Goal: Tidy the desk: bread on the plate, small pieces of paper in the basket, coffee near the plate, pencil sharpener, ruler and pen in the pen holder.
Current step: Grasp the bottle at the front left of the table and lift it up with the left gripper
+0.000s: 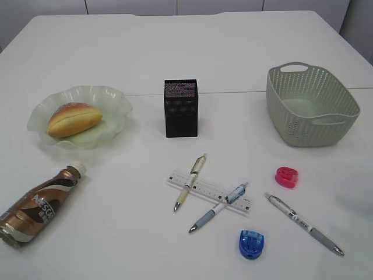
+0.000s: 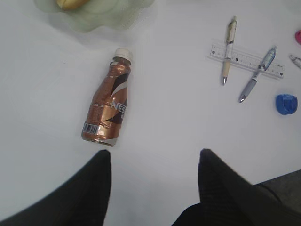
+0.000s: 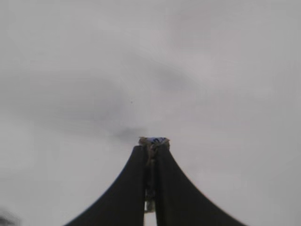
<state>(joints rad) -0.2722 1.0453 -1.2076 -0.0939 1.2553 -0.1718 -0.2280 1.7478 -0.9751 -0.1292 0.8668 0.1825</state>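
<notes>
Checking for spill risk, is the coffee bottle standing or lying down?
Lying down: the coffee bottle rests on its side on the desk, white cap on.

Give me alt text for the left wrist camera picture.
A brown coffee bottle with a white cap lies on its side on the white desk, just ahead of the open left claw. A green plate shows at the top edge; two pens lie across a ruler at upper right.

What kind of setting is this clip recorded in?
Probably a staged desk-tidying setup on a white desk: a mesh pen holder, pens lying across a ruler, and bread on a plate.
</notes>
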